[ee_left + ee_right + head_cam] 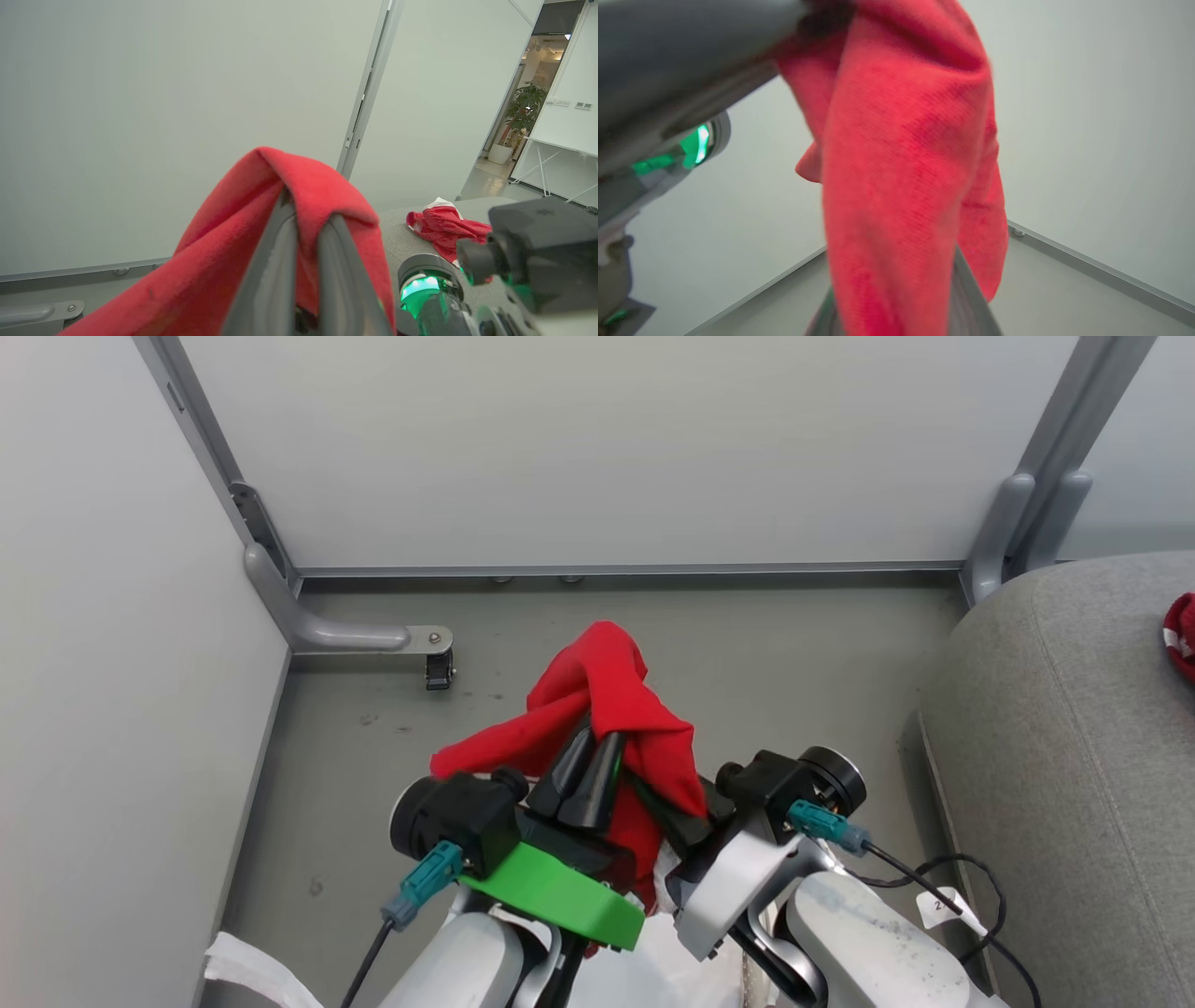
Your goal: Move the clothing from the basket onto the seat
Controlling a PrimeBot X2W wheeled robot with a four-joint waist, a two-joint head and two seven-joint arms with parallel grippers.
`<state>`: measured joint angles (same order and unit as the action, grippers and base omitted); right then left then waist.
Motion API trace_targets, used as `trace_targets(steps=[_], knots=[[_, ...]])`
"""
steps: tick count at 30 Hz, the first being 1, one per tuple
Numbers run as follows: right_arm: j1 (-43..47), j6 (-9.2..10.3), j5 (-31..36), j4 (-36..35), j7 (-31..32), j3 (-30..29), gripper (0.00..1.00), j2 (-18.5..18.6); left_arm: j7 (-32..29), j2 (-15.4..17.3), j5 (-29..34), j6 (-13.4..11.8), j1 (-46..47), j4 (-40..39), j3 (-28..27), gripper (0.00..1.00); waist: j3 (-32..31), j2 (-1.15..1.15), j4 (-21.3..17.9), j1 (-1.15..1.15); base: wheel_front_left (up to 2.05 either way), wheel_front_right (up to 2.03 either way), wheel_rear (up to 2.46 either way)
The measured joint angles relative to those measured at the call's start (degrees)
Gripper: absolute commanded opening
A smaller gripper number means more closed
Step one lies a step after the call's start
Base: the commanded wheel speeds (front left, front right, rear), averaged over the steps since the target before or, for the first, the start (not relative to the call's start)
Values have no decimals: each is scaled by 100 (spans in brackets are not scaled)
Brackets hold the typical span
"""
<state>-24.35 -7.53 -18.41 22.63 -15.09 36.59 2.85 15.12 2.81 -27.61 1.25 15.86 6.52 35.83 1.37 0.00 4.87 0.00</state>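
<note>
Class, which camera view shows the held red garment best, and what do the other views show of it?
The head view: the held red garment appears nearly whole, draped over the left gripper. The left wrist view shows one fold lying over the jaws; the right wrist view shows a blurred close-up of hanging cloth.

Garment [607, 663] over left claw [599, 737]; seat [1055, 737] right.

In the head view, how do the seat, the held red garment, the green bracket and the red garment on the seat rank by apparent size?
1. seat
2. held red garment
3. green bracket
4. red garment on the seat, cut off by the frame edge, so its real extent is unsure.
</note>
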Motion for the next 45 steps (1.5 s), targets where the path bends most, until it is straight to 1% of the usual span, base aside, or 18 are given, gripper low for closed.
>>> trace_targets(steps=[5, 6, 7, 8, 9, 16, 21, 28, 38, 41, 45], knots=[[1, 0, -96, 18, 0, -270, 0, -5, 1, 0, -8, -10, 4, 3, 20, 0, 37, 0, -23, 0, 0, 0, 0], [2, 0, -119, 3, 0, -378, 0, -7, 0, -1, -8, -11, 4, 8, 14, 25, 43, 0, -48, 0, 0, 0, 0], [4, 0, -120, -18, 0, -479, 0, -3, 0, -2, -5, -19, 4, 2, 7, 42, 48, 0, -78, 0, 0, 0, 0], [5, 0, -111, -40, 0, -580, 0, -3, 0, -1, -7, -15, 4, 9, 16, 96, 51, 0, -105, 0, 0, 0, 0], [7, 0, -91, -70, 0, -705, 0, -5, 0, -3, -7, -9, 3, 25, 33, 100, 57, 0, -140, 0, 0, 0, 0], [58, 0, 121, -175, 1, -1440, 0, 3, 1, -3, -1, 23, 1, 115, -24, 100, 97, 0, -489, 0, 0, 0, 0], [207, 0, 229, -278, 0, -1714, 0, 0, 1, -4, 57, 26, -13, 171, -136, 100, 133, 0, -857, 0, 0, 0, 0], [446, 0, 286, -425, 0, -1929, 0, 0, 1, -5, 276, 77, -23, 308, -353, 100, 200, 0, -1555, 0, 0, 0, 0], [792, 0, 289, -641, 1, -2241, 0, 3, 1, -7, 432, 204, -39, 431, -532, 100, 323, 0, -2695, 0, 0, 0, 0], [937, 0, 390, -732, 1, -2526, 0, 0, 1, -5, 450, 261, -42, 455, -489, 100, 363, 0, -3034, 0, 0, 0, 0], [1138, 0, 478, -891, 1, -2955, 0, 12, 1, -10, 448, 347, -4, 472, -377, 100, 434, 1, -3338, 0, 0, 0, 0]])
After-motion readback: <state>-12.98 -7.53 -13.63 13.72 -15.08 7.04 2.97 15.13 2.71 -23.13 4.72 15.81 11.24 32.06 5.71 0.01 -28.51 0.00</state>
